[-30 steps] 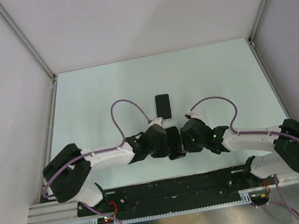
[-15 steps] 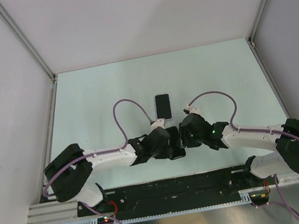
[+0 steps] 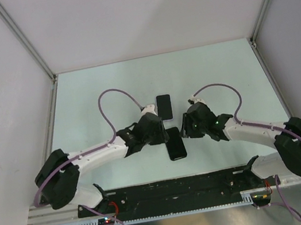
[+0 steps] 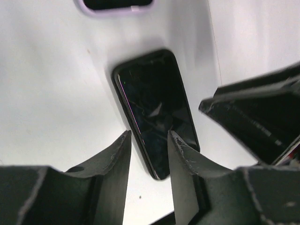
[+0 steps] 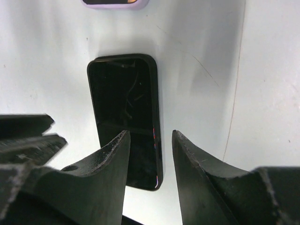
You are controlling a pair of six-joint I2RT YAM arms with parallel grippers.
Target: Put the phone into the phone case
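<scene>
Both sets of jaws spread, nothing pinched: left jaws and right jaws hang by the far end of the phone (image 3: 174, 143), one from each side, with bare gaps between the fingers in both wrist views. Phone lies flat, glass up, on the bench (image 3: 90, 100) between the two wrists, close to the near edge. No brand or print legible on it; only scratch or crack lines across the glass (image 4: 154, 108) and a small red glint on its right edge (image 5: 153, 133). Phone case (image 3: 164, 106), lilac rim with a dark inside, lies flat just beyond the phone's far end, roughly in line and not touching. Open bench to the far wall and out to both side walls.
</scene>
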